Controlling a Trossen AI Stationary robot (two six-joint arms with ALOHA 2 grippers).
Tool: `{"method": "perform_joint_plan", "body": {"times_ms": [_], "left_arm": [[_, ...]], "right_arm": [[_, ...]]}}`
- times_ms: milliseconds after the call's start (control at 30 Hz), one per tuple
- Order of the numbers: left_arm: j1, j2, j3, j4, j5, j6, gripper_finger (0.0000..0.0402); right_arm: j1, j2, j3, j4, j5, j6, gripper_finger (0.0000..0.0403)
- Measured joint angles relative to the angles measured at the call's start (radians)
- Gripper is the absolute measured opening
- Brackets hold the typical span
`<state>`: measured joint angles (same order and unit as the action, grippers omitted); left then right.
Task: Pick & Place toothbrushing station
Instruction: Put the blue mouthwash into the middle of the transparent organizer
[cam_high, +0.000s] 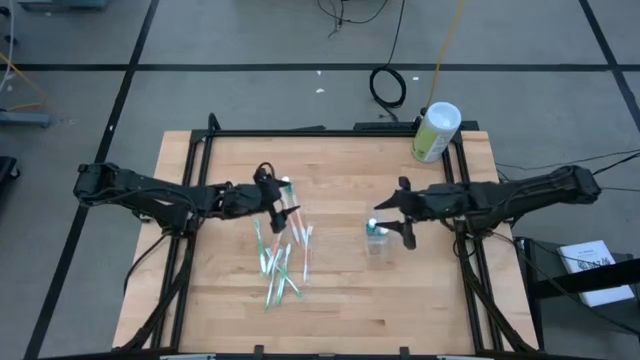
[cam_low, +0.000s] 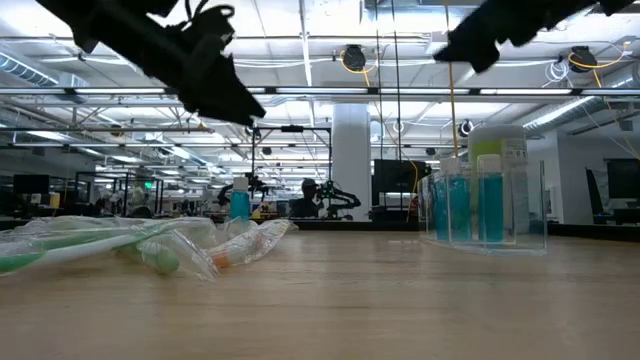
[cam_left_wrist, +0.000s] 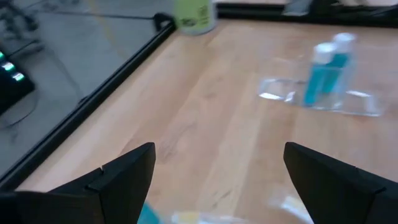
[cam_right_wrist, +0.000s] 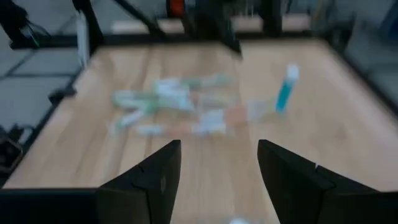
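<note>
A pale-green canister (cam_high: 436, 132) with a white lid stands at the far corner of the wooden table (cam_high: 340, 300), beyond the right gripper (cam_high: 398, 213) and well apart from it. A black coiled cable (cam_high: 388, 86) lies on the grey floor (cam_high: 250, 95) past the table's far edge, near the canister.

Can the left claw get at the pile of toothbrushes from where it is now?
Probably yes: the left claw hangs open over the pile of toothbrushes, nothing between them, and the right claw is off by the clear cup.

A clear cup (cam_high: 377, 243) holding teal tubes stands upright, apart from scattered wrapped toothbrushes (cam_high: 282, 258).
</note>
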<state>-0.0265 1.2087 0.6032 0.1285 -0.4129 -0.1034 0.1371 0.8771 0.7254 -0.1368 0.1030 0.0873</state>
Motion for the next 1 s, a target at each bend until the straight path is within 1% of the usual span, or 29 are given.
{"method": "perform_joint_plan", "body": {"times_ms": [67,167,233,333,400,600,700,800,1000], "left_arm": [[0.000,0.000,-0.033,0.022,-0.045,-0.041,0.0353],[0.000,0.005,-0.108,0.088,-0.087,-0.134,0.0349],[0.001,0.024,-0.162,0.163,-0.090,-0.198,0.0346],[0.007,0.056,-0.227,0.259,-0.091,-0.242,0.0345],[0.013,0.084,-0.253,0.292,-0.093,-0.257,0.0346],[0.022,0.170,-0.265,0.296,-0.104,-0.235,0.0342],[0.024,0.217,-0.265,0.300,-0.161,-0.236,0.0343],[0.030,0.260,-0.265,0.339,-0.216,-0.239,0.0344],[0.072,0.328,-0.265,0.440,-0.224,-0.208,0.0336]], "right_arm": [[0.000,-0.019,0.000,0.050,0.009,-0.055,0.0204],[0.000,-0.028,0.000,0.100,0.056,-0.128,0.0205],[0.000,-0.024,0.000,0.115,0.077,-0.164,0.0205],[0.000,-0.005,0.000,0.150,0.083,-0.206,0.0204],[0.000,0.013,0.000,0.180,0.082,-0.217,0.0202],[0.000,0.060,0.000,0.227,0.080,-0.242,0.0201],[0.000,0.071,0.000,0.237,0.081,-0.237,0.0201],[0.000,0.072,0.000,0.233,0.081,-0.229,0.0201],[0.000,0.072,0.000,0.238,0.083,-0.227,0.0201]]}}
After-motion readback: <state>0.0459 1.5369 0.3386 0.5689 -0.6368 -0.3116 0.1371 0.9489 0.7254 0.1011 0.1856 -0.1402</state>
